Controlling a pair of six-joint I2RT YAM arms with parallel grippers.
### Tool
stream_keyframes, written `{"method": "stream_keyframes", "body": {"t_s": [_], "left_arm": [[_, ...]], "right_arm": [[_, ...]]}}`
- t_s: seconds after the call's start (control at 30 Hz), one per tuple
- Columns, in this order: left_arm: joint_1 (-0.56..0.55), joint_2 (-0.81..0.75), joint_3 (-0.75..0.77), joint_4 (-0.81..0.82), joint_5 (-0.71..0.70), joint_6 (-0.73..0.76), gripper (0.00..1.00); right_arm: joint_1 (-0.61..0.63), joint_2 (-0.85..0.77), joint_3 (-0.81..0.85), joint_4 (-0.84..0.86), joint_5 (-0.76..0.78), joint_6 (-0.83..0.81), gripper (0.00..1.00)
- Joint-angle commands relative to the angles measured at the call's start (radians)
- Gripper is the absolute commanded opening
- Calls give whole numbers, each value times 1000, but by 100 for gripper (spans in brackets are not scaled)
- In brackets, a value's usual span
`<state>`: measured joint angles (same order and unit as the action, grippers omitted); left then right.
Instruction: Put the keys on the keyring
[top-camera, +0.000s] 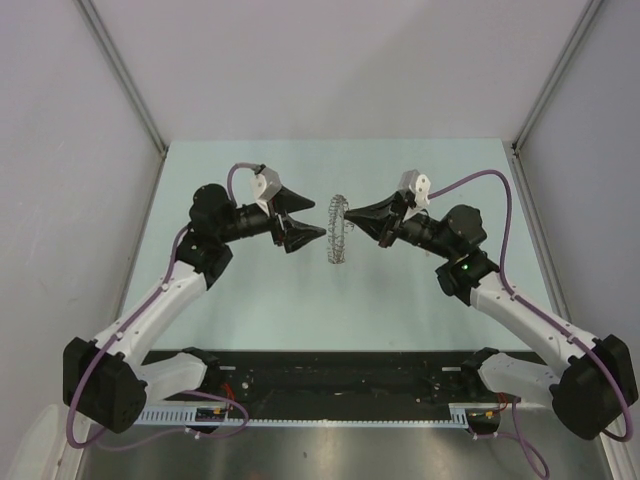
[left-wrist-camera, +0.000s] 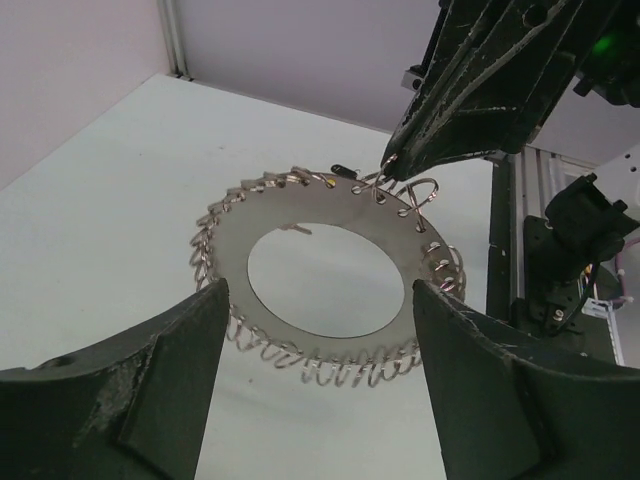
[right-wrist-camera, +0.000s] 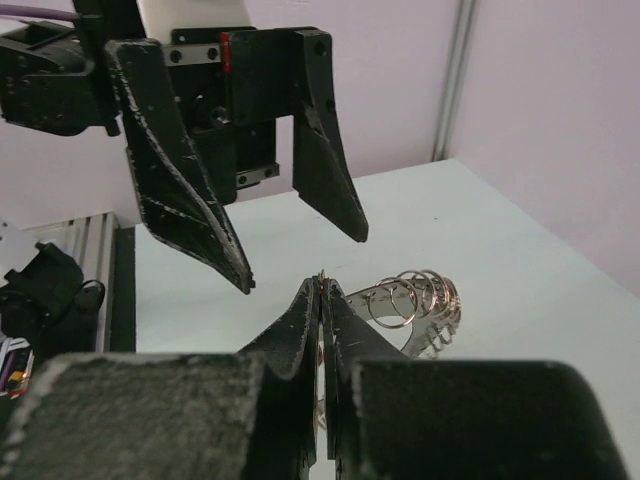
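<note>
- The keyring (top-camera: 340, 228) hangs in mid-air above the middle of the counter (top-camera: 250, 300). It stands on edge, with its flat faces turned left and right.
- It is a flat metal band with a wide round hole, and small wire loops run all along its rim.
- The right gripper (top-camera: 352, 215) is closed on the ring's rim, pinching it among the loops, and carries it alone.
- The left gripper (top-camera: 320, 218) is open with its fingers spread. It sits just left of the ring and does not seem to touch it.
- The step in hand looks like the left gripper taking hold of the ring's free side.
- To do it well, bring one finger to each flat face and close on the plain band, not on the springy loops, which could slip or bend.
- The right grip should hold firm until the left one has bitten, so the ring neither swings nor drops.
- Count: one keyring, two grippers and one counter. The loops are too many and too crowded to count.
- Keys: I can make out none, though a small dark speck at the rim is too tiny to name.
</note>
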<state>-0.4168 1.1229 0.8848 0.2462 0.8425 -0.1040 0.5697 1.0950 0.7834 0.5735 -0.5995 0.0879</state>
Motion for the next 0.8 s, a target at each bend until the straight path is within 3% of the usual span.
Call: {"method": "stream_keyframes", "body": {"t_s": [0.0,0.23,0.5,0.77], "left_arm": [[-5,-11,-18,131,82,-29,77],[-5,-15,-63,248,119,-115,62],[-20,-9,-63,258,237,-103,61],[-39,-5,-55,240,230,-102,57]], "right_arm": [[5,8,10,120,-100,32,0],[15,25,11,132,-132,35,0],[27,36,11,169,-171,53,0],[44,39,17,170,-191,46,0]]}}
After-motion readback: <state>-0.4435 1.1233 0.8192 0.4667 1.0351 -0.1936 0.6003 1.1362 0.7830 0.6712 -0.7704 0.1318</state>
